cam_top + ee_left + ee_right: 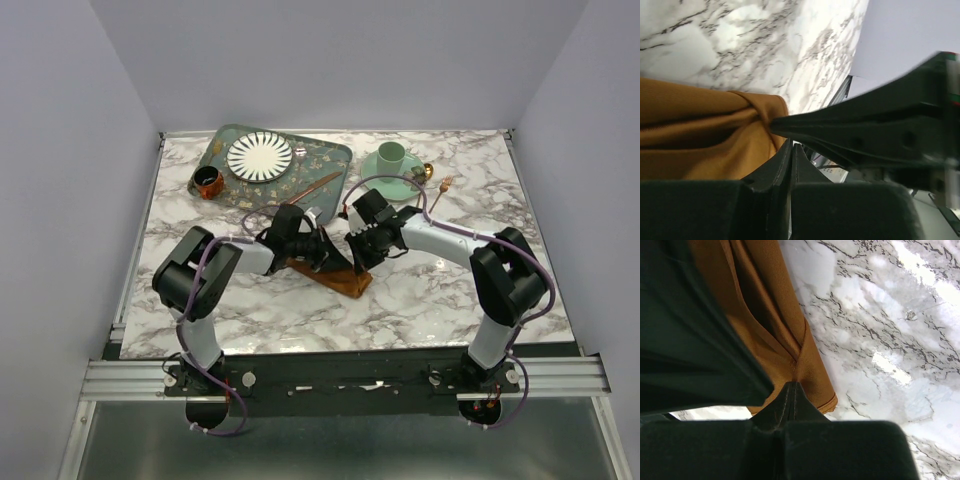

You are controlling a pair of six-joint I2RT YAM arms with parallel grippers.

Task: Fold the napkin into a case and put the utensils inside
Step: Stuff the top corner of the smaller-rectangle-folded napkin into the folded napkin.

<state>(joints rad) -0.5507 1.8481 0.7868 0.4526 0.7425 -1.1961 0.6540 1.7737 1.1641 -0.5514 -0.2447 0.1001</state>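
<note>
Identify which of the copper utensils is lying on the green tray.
The long straight piece, on the patterned tray beside the striped plate. The fork and spoon lie off it, on the marble by the mint saucer.

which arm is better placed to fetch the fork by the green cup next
Right. The fork lies far right beside the cup, on the right arm's side; the left would reach across. The right gripper is shut on the napkin, so it must release first.

Most of the napkin is covered from above and cropped in both wrist views.
</note>
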